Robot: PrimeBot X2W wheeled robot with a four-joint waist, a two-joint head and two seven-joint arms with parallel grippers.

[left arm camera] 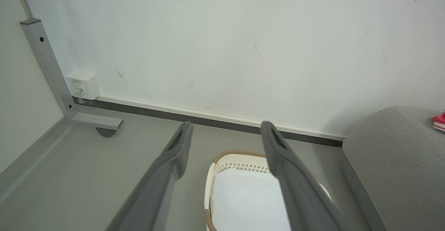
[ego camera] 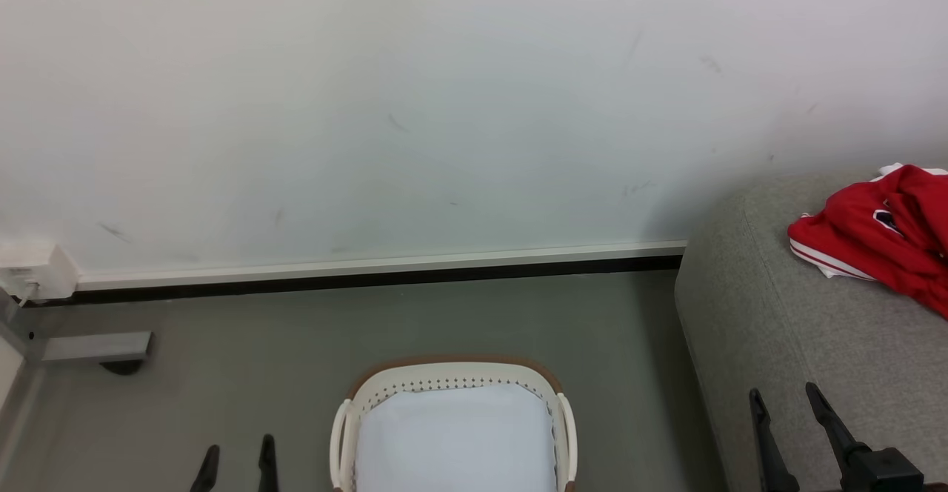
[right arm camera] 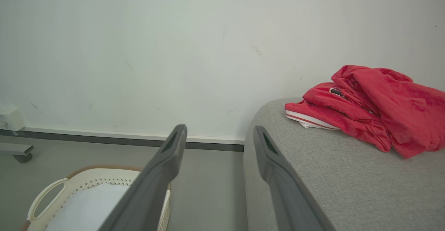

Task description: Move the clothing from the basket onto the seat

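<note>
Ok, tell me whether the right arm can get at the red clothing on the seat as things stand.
Probably yes. The right gripper is open at the near end of the seat, and only bare grey upholstery lies between it and the clothing; nothing stands in the way.

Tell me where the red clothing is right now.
In the head view the red clothing lies heaped on the grey seat at the right, apart from the basket.

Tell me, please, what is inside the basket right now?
Inside the basket lies just its white lining, with no garment on the part in view. Its near end runs off the picture's edge, so that part cannot be checked. The clothing sits on the seat.
</note>
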